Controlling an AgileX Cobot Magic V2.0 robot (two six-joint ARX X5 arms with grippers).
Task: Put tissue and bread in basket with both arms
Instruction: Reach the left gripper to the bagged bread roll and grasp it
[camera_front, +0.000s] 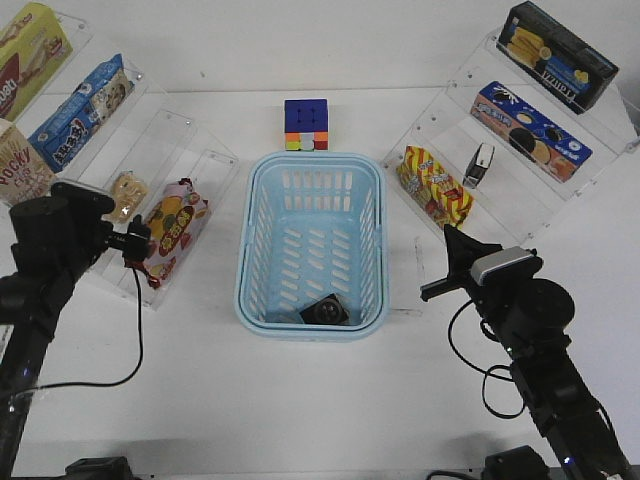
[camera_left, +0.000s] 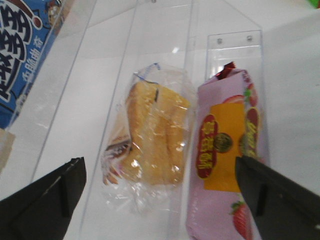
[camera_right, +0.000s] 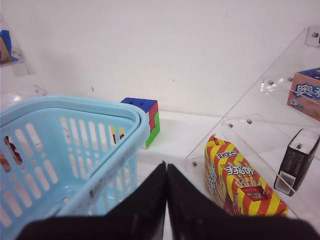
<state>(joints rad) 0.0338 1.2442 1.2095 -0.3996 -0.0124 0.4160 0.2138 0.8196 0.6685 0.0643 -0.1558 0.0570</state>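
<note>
The bread (camera_left: 152, 135), a tan piece in clear wrap, lies on a clear shelf step at the left (camera_front: 125, 194). My left gripper (camera_left: 157, 170) is open just above it, one finger on each side, touching nothing; it also shows in the front view (camera_front: 138, 238). The light blue basket (camera_front: 246, 250) stands in the middle. A small black pack with pale marks, by its look the tissue (camera_front: 325, 311), lies in the basket's near end. My right gripper (camera_right: 166, 167) is shut and empty beside the basket's right rim (camera_right: 75, 107); it also shows in the front view (camera_front: 450, 245).
A pink strawberry snack bag (camera_left: 225, 165) lies right beside the bread. A red-and-yellow snack bag (camera_front: 433, 186) and a small black-and-white box (camera_front: 481, 165) sit on the right shelf. A colour cube (camera_front: 306, 124) stands behind the basket. Snack boxes fill the upper steps.
</note>
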